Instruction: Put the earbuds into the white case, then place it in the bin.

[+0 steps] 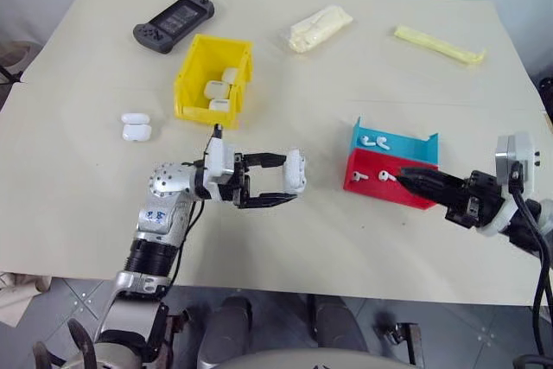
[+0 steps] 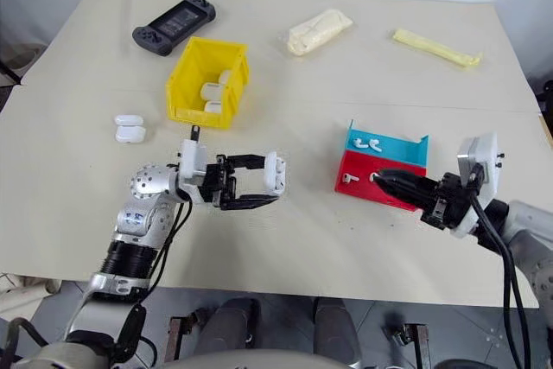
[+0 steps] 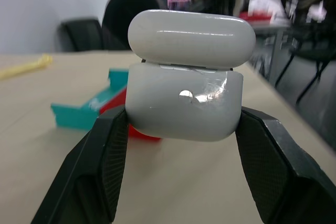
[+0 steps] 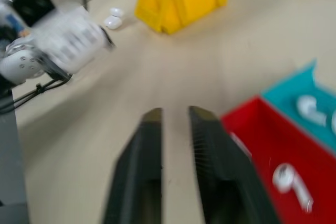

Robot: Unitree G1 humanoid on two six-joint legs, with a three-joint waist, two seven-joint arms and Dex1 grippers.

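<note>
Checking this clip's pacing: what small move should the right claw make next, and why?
Probably reach into the tray for an earbud. The left claw holds the case with its lid open, while the right claw, beside the tray's red part, holds nothing.

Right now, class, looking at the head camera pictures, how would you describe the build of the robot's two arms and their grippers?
The left arm is silver metal with a black ribbed band, a blue marking and a thin black cable. The left gripper has two black fingers on a white mount. The right gripper is black and tapered, behind it a white wrist block and thick black cables.
</note>
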